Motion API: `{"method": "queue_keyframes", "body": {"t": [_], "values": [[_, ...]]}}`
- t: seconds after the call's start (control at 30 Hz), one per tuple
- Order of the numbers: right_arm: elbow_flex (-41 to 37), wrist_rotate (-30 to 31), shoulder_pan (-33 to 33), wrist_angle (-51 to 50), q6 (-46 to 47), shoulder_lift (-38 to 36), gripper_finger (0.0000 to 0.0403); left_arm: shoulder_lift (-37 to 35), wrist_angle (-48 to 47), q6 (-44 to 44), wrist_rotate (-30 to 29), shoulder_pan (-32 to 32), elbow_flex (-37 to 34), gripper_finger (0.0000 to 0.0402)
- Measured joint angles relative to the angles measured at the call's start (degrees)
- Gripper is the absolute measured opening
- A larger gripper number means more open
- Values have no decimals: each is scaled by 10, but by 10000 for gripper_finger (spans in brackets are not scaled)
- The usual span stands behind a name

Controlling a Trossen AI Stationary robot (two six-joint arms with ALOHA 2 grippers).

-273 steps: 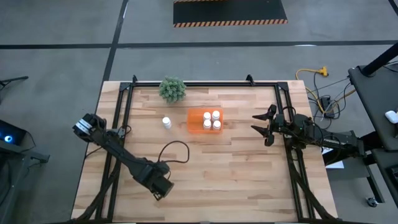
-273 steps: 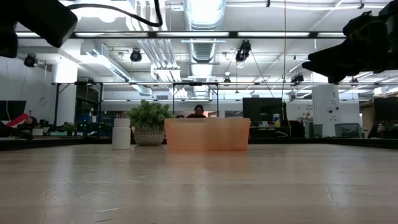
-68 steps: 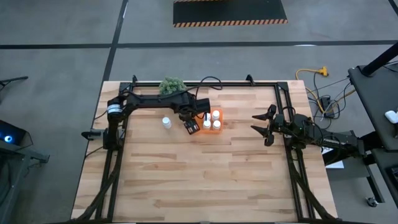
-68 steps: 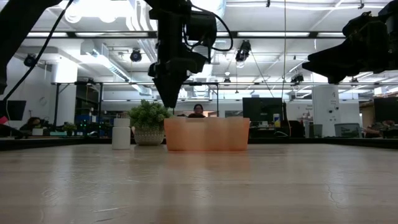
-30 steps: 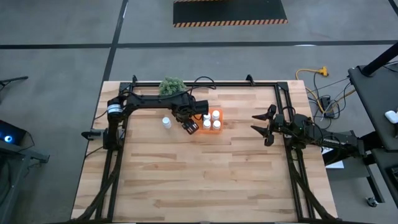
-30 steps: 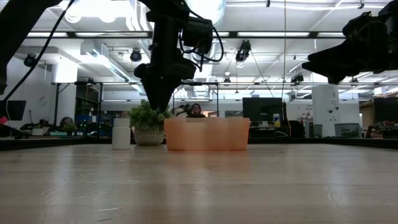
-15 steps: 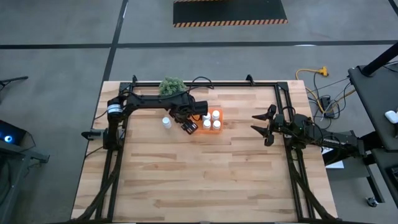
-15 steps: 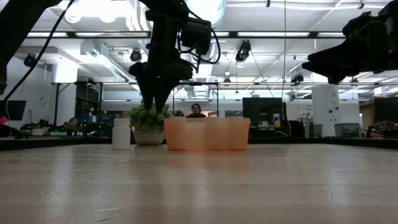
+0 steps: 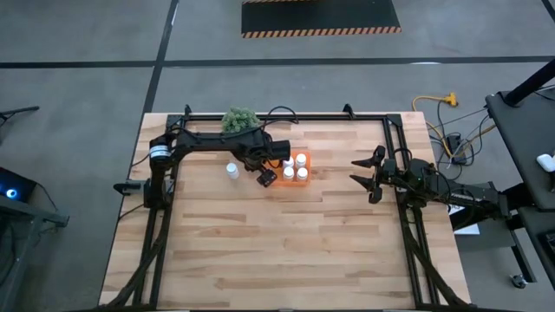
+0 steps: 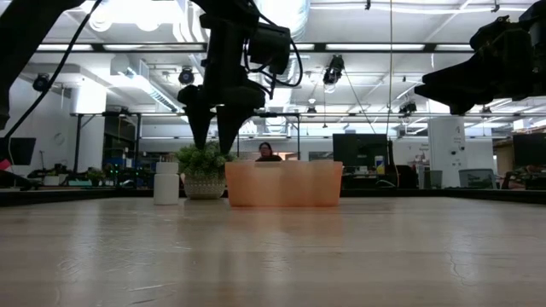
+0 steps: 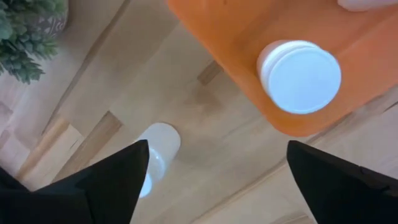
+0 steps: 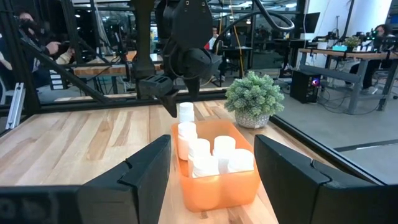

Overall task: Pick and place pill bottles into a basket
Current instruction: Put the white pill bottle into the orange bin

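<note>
The orange basket (image 9: 295, 178) stands at the table's far middle with several white pill bottles (image 9: 301, 160) upright in it, one (image 11: 300, 76) in its corner. One more pill bottle (image 9: 232, 171) stands on its base on the wood to the basket's left. My left gripper (image 9: 265, 177) hangs open above the table, over the basket's left edge, fingers pointing down with nothing between them (image 10: 215, 136). My right gripper (image 9: 368, 173) waits open at the table's right side, clear of the basket (image 12: 217, 177).
A small green plant (image 9: 240, 123) in a pot stands behind the loose bottle, near the far edge. The black frame rails (image 9: 286, 115) run along the table's far, left and right sides. Bare wood (image 9: 286, 251) fills the near half.
My left gripper has opened its fingers wide while hanging above the basket's left edge, after moving there from the table's near left. Nothing on the table has moved.
</note>
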Motion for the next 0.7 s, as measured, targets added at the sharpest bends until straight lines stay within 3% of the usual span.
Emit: {"method": "queue_keyframes", "body": {"t": [0.53, 0.7], "values": [[0, 0, 0, 0, 0, 0, 219, 0, 27, 61, 2, 0, 1, 345], [0, 0, 0, 0, 0, 0, 219, 0, 27, 95, 45, -3, 1, 345]]}}
